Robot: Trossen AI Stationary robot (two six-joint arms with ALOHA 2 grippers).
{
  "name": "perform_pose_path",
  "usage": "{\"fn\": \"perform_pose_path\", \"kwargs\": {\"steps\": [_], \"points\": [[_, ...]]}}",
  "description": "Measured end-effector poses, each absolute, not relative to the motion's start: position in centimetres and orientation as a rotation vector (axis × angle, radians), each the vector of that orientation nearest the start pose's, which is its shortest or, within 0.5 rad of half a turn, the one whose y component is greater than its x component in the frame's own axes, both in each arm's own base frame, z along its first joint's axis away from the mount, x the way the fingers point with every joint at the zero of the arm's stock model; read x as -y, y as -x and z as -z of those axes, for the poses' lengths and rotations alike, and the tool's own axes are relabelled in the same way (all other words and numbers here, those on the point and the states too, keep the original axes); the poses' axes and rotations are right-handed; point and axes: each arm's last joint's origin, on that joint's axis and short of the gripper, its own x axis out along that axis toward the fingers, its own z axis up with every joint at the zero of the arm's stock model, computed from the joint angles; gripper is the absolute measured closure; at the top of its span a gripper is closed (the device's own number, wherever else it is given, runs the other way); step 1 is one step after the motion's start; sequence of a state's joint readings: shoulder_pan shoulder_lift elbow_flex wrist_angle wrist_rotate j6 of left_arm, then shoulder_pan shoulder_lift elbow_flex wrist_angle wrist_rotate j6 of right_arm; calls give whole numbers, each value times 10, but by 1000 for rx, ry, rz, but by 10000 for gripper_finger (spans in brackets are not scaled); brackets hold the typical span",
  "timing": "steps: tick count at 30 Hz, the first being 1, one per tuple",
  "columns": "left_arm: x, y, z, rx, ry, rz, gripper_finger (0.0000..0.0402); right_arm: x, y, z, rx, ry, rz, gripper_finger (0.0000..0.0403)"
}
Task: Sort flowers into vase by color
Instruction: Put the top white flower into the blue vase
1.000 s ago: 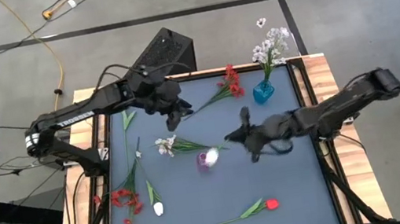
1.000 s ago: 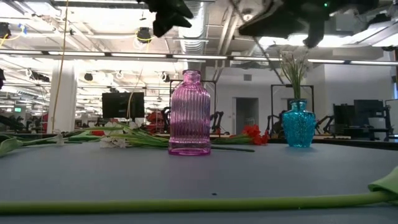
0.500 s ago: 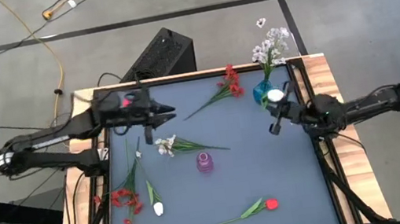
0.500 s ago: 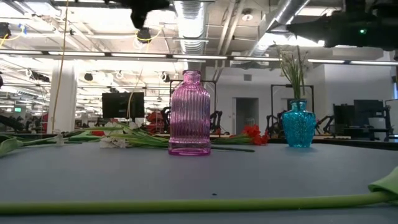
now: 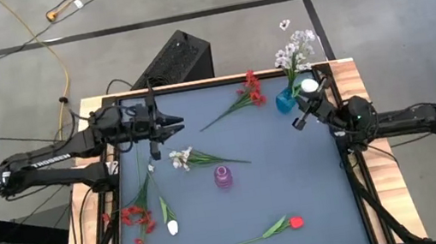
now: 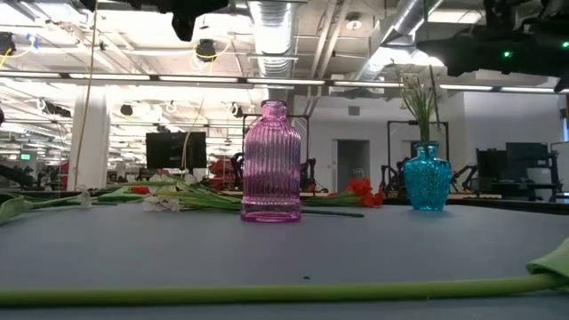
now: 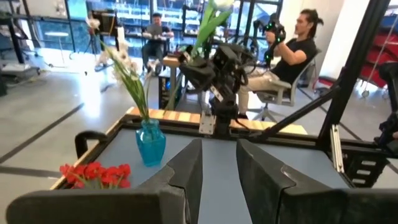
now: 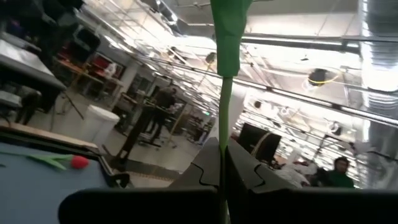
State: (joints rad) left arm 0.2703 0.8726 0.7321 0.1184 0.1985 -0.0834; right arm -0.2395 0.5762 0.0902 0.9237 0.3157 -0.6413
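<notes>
Right gripper [image 5: 297, 119] clamped on a white flower [image 5: 309, 86] stem beside blue vase [image 5: 286, 100]; left gripper [image 5: 173, 125] narrowly parted, apparently empty, over desk [image 5: 298, 196]

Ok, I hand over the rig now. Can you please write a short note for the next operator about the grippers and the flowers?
Left gripper: open, empty, above the left side of the table.
Right gripper: shut on a white-bud stem, held beside the blue vase.
Done: white sprays stand in the blue vase. The pink vase holds nothing.
Left: on the table lie a red spray, a white spray, a red tulip, a white bud and loose red flowers.
</notes>
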Motion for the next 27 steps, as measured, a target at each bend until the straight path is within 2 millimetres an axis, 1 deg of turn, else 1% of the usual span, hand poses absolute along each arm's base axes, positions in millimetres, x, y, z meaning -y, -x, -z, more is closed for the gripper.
{"fn": "perform_pose_path", "kwargs": {"steps": [5, 11, 14, 18, 27], "points": [[-50, -201, -321, -56, 97, -72, 316, 46, -123, -226, 266, 567, 660, 376], [-51, -207, -315, -90, 100, -69, 316, 52, -128, -224, 274, 569, 666, 376], [-51, -208, -314, -96, 99, -60, 316, 55, -131, -224, 290, 576, 666, 376], [-51, -208, -315, -94, 99, -42, 316, 60, -137, -218, 243, 590, 678, 376], [-50, -208, -313, -114, 102, -25, 316, 65, -137, -216, 238, 591, 712, 376]]}}
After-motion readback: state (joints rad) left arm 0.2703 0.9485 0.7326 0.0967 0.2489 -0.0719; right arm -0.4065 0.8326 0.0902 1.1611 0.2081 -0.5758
